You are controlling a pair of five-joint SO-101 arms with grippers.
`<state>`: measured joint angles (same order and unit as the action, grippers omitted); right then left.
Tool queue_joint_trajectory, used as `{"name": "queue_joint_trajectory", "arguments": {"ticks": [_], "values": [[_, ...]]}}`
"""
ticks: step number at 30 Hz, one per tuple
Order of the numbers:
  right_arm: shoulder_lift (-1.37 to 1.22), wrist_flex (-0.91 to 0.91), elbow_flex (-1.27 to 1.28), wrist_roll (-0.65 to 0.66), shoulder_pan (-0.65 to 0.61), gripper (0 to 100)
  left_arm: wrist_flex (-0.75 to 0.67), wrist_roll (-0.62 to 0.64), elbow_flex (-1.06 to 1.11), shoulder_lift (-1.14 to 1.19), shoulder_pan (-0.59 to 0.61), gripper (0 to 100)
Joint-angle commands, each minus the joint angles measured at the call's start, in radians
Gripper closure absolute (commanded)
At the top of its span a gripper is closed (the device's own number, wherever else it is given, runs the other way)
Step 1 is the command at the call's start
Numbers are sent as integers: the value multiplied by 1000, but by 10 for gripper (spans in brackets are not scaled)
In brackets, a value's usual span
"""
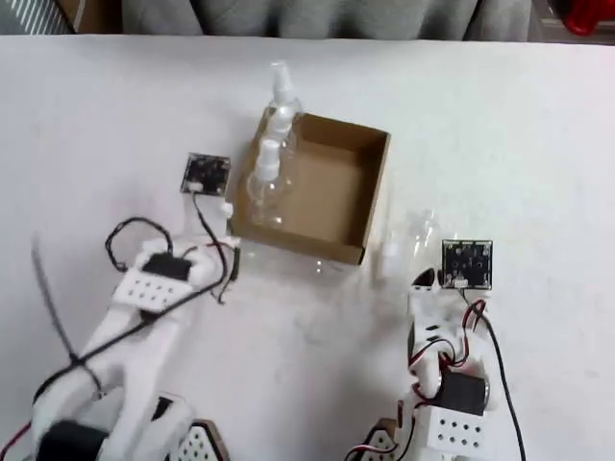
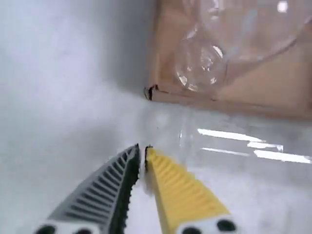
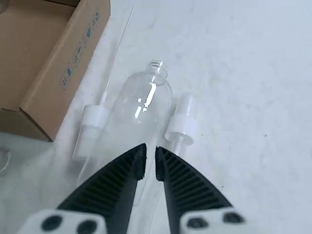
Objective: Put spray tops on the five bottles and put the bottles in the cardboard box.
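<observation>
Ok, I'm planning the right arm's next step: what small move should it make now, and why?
Probably open the right gripper and lower it around the uncapped bottle. Its jaws are shut and empty right by that bottle, which lies on the table with a bare neck, and a loose spray top lies beside it.

Capless bottle (image 3: 139, 105), spray tops (image 3: 183, 126) flanking it, cardboard box (image 3: 46, 63), tool (image 3: 150, 155)
</observation>
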<state>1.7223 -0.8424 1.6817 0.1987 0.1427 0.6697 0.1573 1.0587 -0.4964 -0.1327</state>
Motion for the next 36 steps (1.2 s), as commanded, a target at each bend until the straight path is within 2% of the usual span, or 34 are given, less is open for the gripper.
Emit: {"name": "queue_joint_trajectory", "arguments": {"ticks": [1,8,12,18,22,27,36], "values": [[7,-2,12,6,-7,984,-157,103,-71,147,1,980],[7,-2,12,6,-7,984,-242,193,-29,170,-56,980],[7,-2,12,6,-7,984,-285,198,34,170,-128,980],[7,-2,12,6,-5,984,-275,196,81,116,-193,980],[8,-2,12,6,4,984,-275,195,147,35,-292,980],[8,4,3,-2,76,984,-275,195,212,-62,-417,980],[7,-2,-26,-3,136,984,-273,72,321,-222,-526,980]]}}
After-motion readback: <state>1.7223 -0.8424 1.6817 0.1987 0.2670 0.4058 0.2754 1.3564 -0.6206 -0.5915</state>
